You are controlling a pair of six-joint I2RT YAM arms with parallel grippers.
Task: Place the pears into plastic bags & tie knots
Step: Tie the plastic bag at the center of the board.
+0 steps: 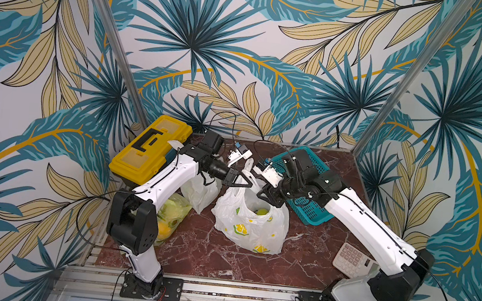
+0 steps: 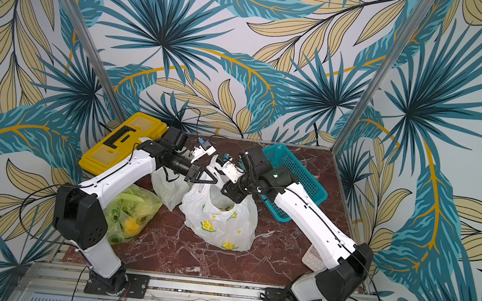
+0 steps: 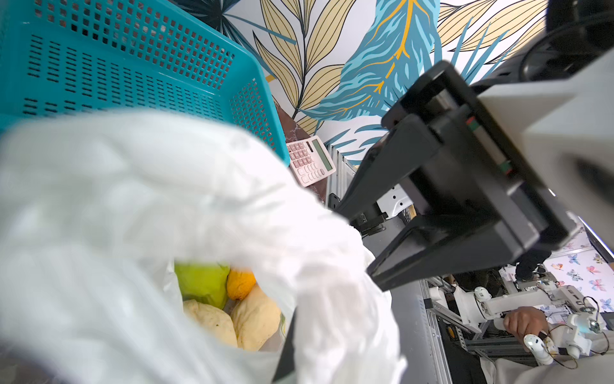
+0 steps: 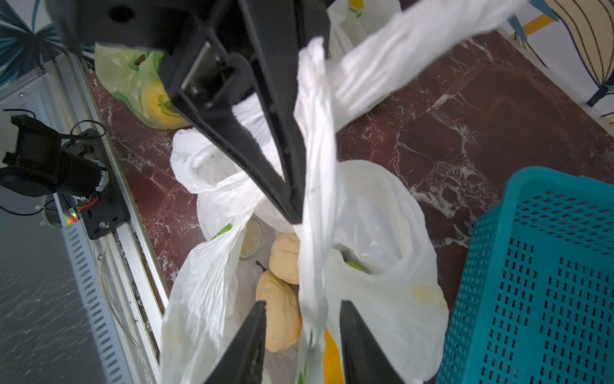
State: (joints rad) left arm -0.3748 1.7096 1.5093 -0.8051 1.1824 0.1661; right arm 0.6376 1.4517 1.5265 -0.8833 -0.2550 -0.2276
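Your left claw (image 4: 294, 212) is clenched on a handle of the white lemon-print plastic carrier bag (image 1: 251, 228). The bag sits mid-surface with small cream and green pears (image 4: 280, 319) inside. Pull that handle taut. Your right claw (image 4: 303, 304) is released, with another white strip hanging between its jaws; grip it low, then cross. The teal mesh plastic basket (image 1: 309, 213) crowds the right side, while the dark red marble surface (image 1: 197, 259) in front offers room.

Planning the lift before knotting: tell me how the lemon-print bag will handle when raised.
Probably floppy: the lemon-print bag is thin crinkled film, slumped on the table. Likely bottom-heavy: loose pears lie inside, so it should sag and swing. Its plastic is bunched thin where the shut left gripper pinches it, so it might slip.
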